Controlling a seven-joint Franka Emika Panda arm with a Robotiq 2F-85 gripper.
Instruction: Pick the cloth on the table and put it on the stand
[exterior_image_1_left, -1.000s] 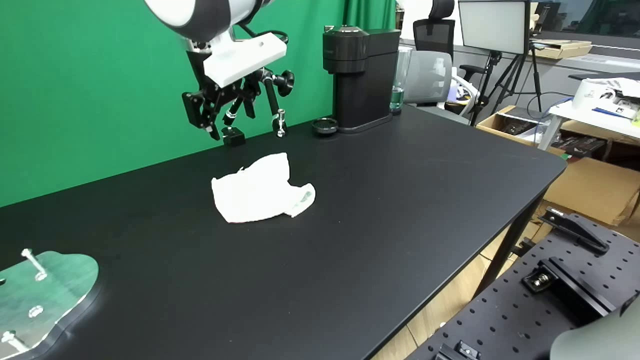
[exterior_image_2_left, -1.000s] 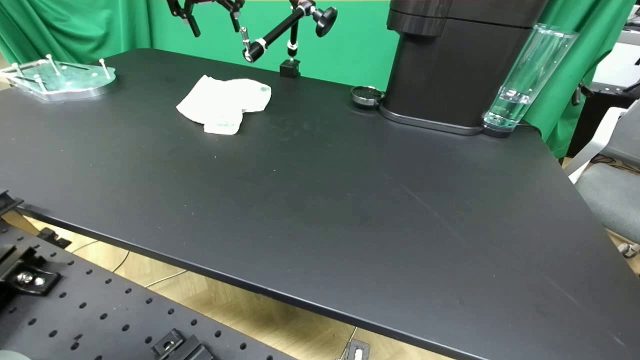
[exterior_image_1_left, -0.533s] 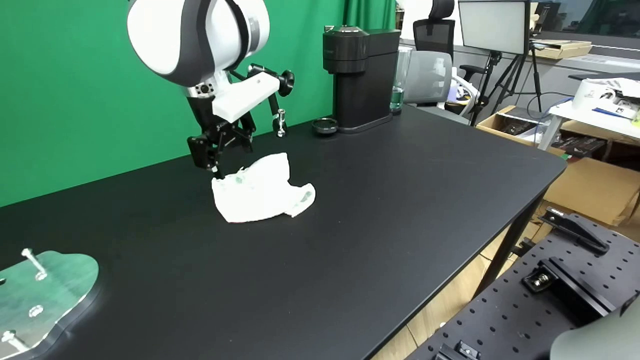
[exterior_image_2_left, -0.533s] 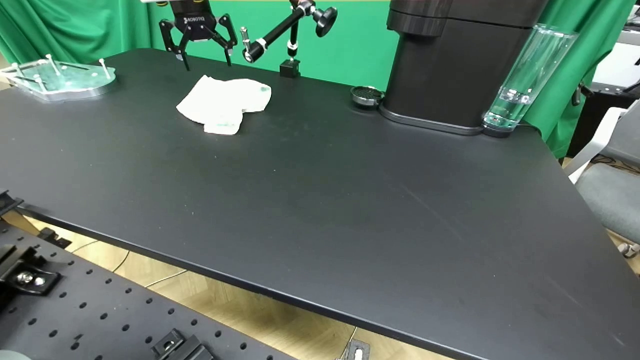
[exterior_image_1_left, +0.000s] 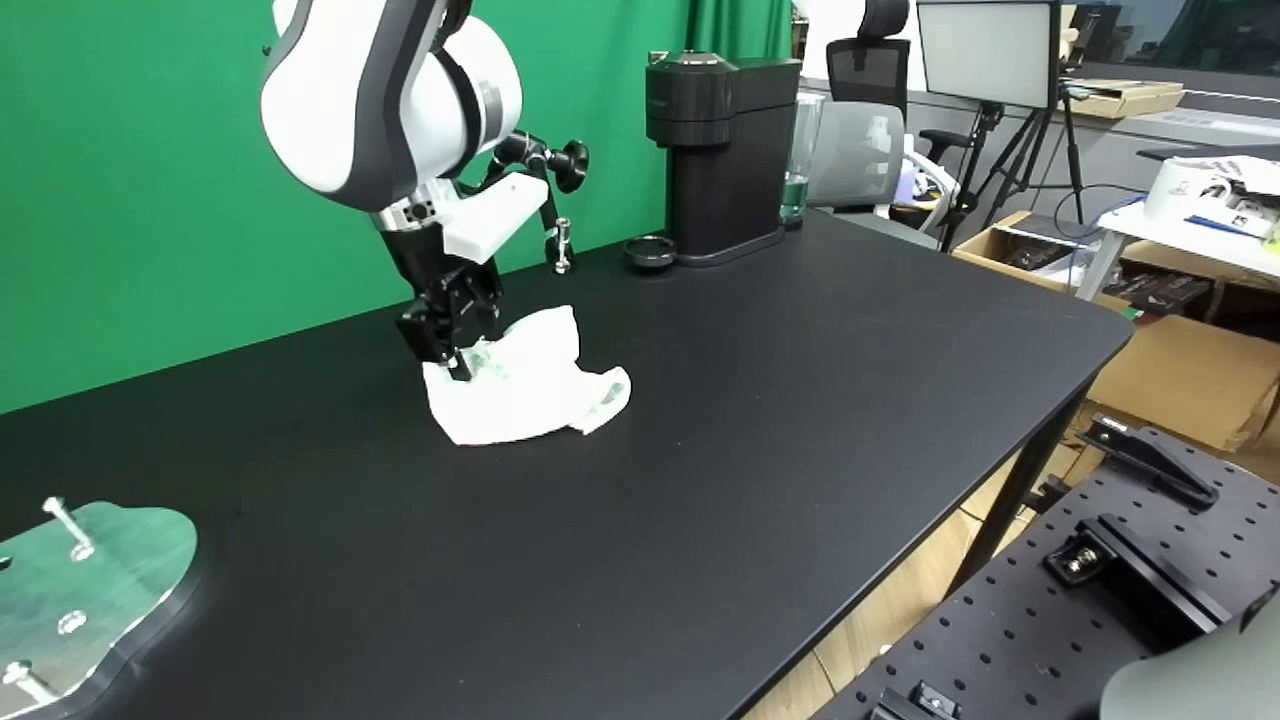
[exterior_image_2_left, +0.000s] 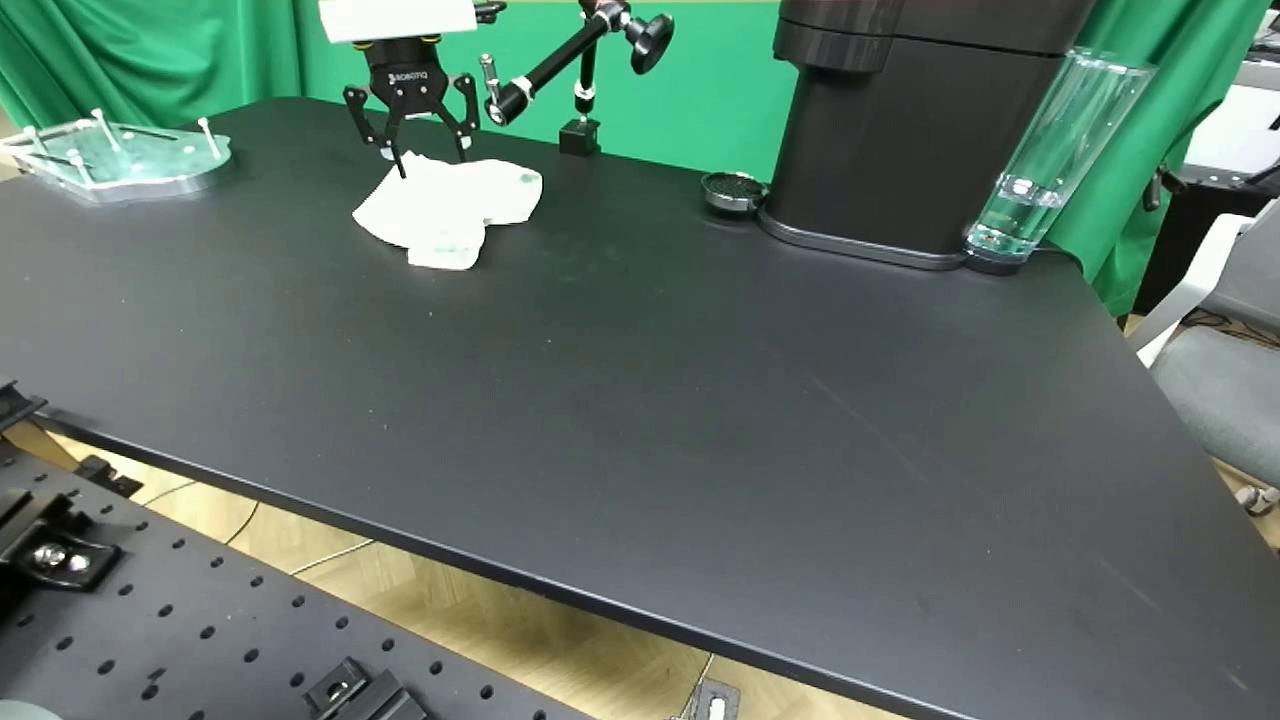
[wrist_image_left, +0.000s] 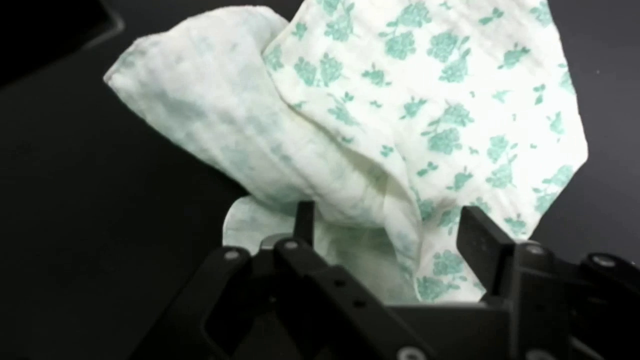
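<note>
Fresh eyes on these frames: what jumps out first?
The rumpled, green-flowered white cloth on the black table draws the eye first. Next comes the open gripper, pointing down right at the cloth, though contact is unclear. Then the tall black coffee machine, standing near the table's edge in front of the green backdrop.

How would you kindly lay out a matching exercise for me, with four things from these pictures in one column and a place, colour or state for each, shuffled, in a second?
Column one:
1. cloth
2. gripper
3. coffee machine
4. tank

Column two:
A. black, standing beside the tank
B. see-through, partly filled
C. open, over the cloth
D. white with a green floral print

Right pairs: 1-D, 2-C, 3-A, 4-B
</note>
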